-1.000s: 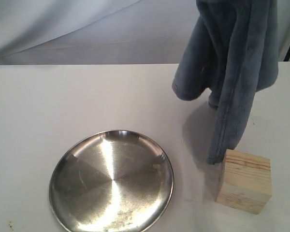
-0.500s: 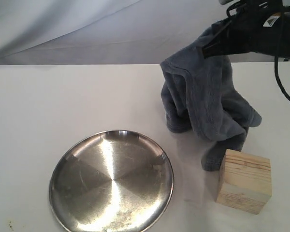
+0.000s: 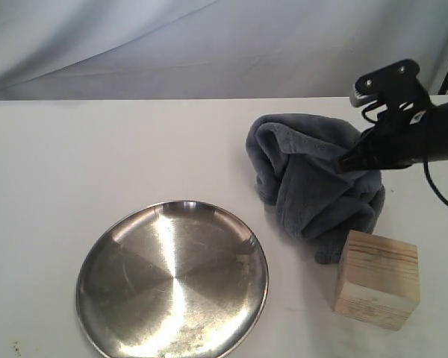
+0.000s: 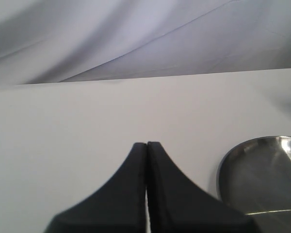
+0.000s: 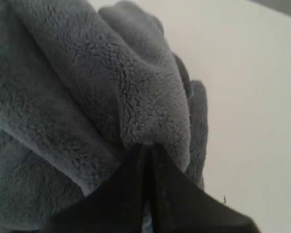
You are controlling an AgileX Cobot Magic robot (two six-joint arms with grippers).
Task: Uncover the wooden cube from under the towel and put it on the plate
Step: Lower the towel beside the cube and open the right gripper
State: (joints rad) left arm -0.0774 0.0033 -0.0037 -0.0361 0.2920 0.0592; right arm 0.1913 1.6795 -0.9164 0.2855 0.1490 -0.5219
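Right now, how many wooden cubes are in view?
1. The wooden cube stands uncovered, right of the plate, beside the crumpled towel; the towel's folds could hide more.

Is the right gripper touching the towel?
Touching. The right wrist view shows the right gripper shut with its tips pressed into the towel; the exterior view agrees.

Bright, even light, soft shadows. Plate (image 3: 127,287) threw streaky glare off its middle, worktop (image 3: 97,156) looked a bit washed out, both wrist views were blurry up close.
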